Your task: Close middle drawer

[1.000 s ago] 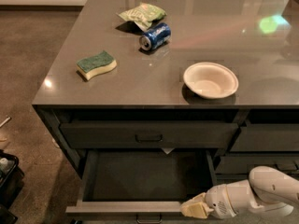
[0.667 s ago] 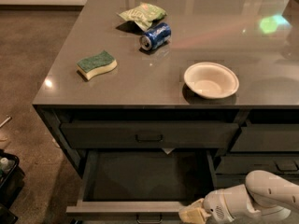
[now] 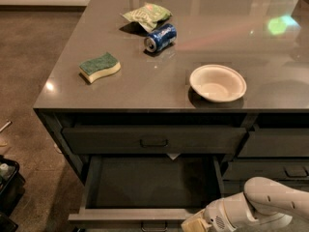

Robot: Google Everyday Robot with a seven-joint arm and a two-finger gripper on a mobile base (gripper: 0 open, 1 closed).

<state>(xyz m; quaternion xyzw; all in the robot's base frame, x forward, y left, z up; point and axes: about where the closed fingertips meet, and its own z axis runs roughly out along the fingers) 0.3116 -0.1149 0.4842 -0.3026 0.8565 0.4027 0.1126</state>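
The desk fills most of the view, its grey top running away from the camera and its front face set with drawers. Below the shut top drawer, the middle drawer stands pulled well out toward the camera, its shallow dark tray bare and its front lip lying along the bottom of the view. Its long axis runs left to right, so its way home is straight back into the desk, away from the camera. The white arm comes in low from the right, in front of the shut right-hand drawers, and its jaws sit at the right part of the drawer's front lip, against it or just beside it; I cannot tell whether they are spread or pressed together. The drawer's body lies beyond and to the left of them, and its handle, half cut off at the bottom edge, is left of the tip. I judge that a push from here would land off centre and might skew the drawer on its runners. Nothing shows inside the tray to block it. On top, well clear, lie a bowl, a sponge, a bag and a can.
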